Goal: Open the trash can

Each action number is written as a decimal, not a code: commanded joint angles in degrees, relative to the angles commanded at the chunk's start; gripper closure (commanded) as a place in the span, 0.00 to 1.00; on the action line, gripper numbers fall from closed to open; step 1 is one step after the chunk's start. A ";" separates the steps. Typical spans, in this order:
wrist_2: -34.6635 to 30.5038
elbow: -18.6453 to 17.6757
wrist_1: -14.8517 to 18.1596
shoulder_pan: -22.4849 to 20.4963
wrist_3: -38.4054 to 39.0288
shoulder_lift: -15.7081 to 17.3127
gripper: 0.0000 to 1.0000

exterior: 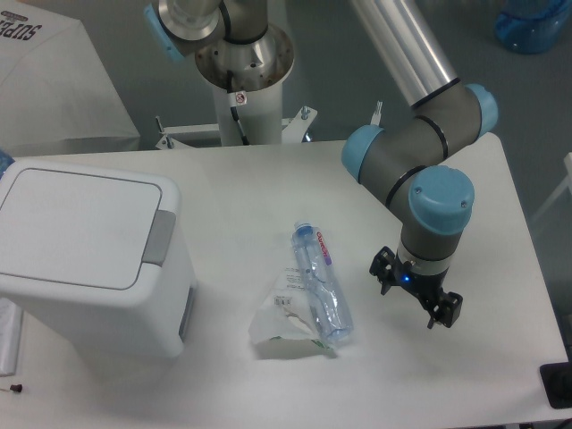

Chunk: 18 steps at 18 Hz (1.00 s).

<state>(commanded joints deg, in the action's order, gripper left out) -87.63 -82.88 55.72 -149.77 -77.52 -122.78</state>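
You have the bin (85, 259) at the tabletop's (268, 179) left edge, lid closed. Well right of it, past the bottle (322, 283), your gripper (418, 295) hangs open, holding nothing.

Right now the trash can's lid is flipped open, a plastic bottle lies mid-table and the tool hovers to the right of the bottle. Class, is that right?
Not quite. The camera view shows the trash can with its lid shut flat, not open. The bottle does lie mid-table, and the tool hovers to its right.
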 joint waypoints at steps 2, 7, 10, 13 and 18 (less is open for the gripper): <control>0.00 0.00 0.00 0.00 0.00 0.00 0.00; 0.17 0.26 -0.09 0.09 0.09 0.00 0.00; 1.14 -0.44 -0.35 -0.35 0.70 -0.17 0.00; 5.08 -1.49 -2.54 -0.61 3.77 0.26 0.00; 12.65 -1.41 -2.64 -0.53 12.03 1.84 0.00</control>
<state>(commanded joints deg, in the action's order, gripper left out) -74.98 -84.29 53.09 -150.29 -65.49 -120.94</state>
